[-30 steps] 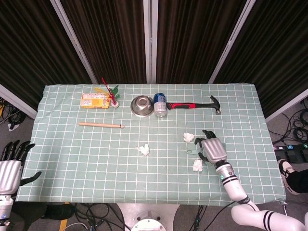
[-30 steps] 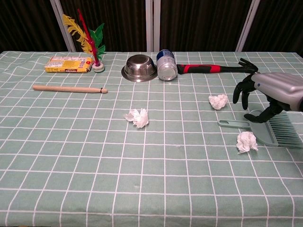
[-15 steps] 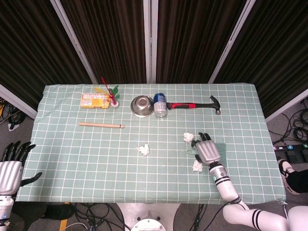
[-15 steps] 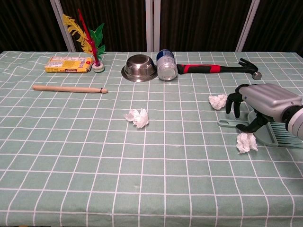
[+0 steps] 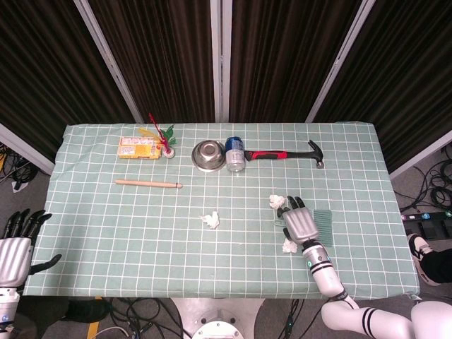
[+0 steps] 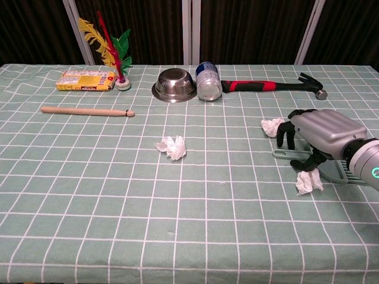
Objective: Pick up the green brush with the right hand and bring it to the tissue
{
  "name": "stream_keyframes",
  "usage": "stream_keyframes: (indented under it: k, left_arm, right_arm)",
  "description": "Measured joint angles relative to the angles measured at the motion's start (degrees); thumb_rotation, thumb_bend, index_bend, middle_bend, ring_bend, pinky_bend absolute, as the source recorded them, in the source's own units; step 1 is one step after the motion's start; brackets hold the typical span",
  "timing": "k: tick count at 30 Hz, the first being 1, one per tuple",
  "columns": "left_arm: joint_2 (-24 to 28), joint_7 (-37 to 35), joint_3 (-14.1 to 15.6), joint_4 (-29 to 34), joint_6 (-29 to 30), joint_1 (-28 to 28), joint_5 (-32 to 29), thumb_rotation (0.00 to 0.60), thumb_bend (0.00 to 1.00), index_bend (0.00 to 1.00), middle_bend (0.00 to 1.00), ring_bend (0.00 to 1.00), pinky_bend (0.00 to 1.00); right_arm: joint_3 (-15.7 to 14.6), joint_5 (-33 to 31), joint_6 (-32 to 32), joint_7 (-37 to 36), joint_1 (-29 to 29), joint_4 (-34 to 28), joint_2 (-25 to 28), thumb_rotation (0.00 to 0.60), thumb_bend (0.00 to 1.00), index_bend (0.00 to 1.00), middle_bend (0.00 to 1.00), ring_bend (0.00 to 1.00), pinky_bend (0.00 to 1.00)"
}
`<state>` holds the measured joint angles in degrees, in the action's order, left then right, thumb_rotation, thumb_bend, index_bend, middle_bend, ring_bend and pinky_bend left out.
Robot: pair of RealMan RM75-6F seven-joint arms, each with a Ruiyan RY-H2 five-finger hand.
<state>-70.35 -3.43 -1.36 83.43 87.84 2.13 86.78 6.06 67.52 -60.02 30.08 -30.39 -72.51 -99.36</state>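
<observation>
The green brush [image 6: 283,155] lies flat on the checked cloth at the right, its handle pointing left and its bristles [image 5: 324,217] showing past my right hand. My right hand [image 6: 317,134] [image 5: 301,222] hovers palm down over the handle, fingers apart and curled downward, thumb close beside the handle; no grip shows. One crumpled tissue [image 6: 308,180] [image 5: 288,245] lies just in front of the hand, another [image 6: 273,126] [image 5: 275,202] just behind it, and a third [image 6: 170,147] [image 5: 209,220] at mid-table. My left hand [image 5: 15,248] hangs empty with fingers spread, off the table's near-left corner.
Along the back stand a red-handled hammer [image 6: 269,86], a can on its side [image 6: 208,81], a steel bowl [image 6: 174,84], a feather shuttlecock [image 6: 120,62] and a yellow packet [image 6: 86,80]. A wooden stick [image 6: 87,110] lies at the left.
My right hand has shifted left along the brush to its handle and come lower, fingers curling down around it. The brush and tissues have not moved. The left hand sank slightly.
</observation>
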Motion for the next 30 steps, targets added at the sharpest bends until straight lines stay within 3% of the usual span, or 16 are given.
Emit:
stream_keyframes:
  k: [7,12,19,26,30]
  left_arm:
    - [-0.2,-1.5,0.2,-0.7,-0.2,-0.2,-0.2,0.6,0.0,0.16,0.12,0.03,0.05]
    - [-0.3,-2.1,0.2,-1.0,-0.1,-0.4,-0.2,0.6,0.0,0.16,0.12,0.03,0.05]
    - [0.0,-2.0,0.2,-0.7,0.2,-0.5,-0.1,0.6,0.0,0.16,0.12,0.03,0.05]
    - [0.3,-0.5,0.1,0.4,0.3,-0.5,0.0,0.6,0.0,0.16,0.12,0.03,0.05]
    - [1.0,1.1,0.0,2.0,0.4,-0.4,0.1,0.6,0.0,0.16,0.12,0.03,0.05]
  right_arm:
    - [-0.4,0.0,-0.2,1.5,0.0,1.1,-1.1,0.6,0.24,0.46,0.5,0.12,0.14]
    - [-0.3,0.2,-0.1,2.4,-0.5,0.6,-0.8,0.6,0.32,0.58,0.57,0.19,0.14]
    - [0.1,3.6,-1.5,-0.5,-0.7,-5.0,4.4,0.6,0.33,0.64,0.61,0.23,0.15]
    - [2.2,7.5,-0.5,-12.6,-2.2,-8.9,11.6,0.6,0.33,0.65,0.61,0.24,0.15]
    - [3.4,10.4,1.4,-25.8,-4.1,-7.1,12.8,0.6,0.33,0.66,0.61,0.24,0.15]
